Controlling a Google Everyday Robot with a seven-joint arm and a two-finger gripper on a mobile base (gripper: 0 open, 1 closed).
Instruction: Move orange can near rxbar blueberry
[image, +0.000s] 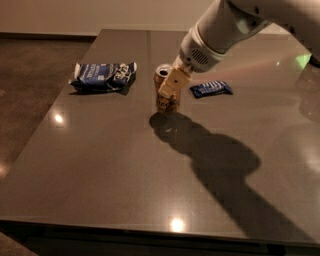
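Note:
The orange can (165, 101) stands upright on the dark table, its silver top showing at the upper left. My gripper (170, 86) is closed around the can from the right, its cream finger (173, 84) lying across the can's front. The rxbar blueberry (211, 88), a small flat dark blue wrapper, lies on the table a short way to the right of the can, apart from it.
A larger blue and white snack bag (103, 76) lies to the left of the can. The table's left edge (55, 95) and front edge (150, 227) drop off to the floor. My white arm (235, 25) reaches in from the upper right.

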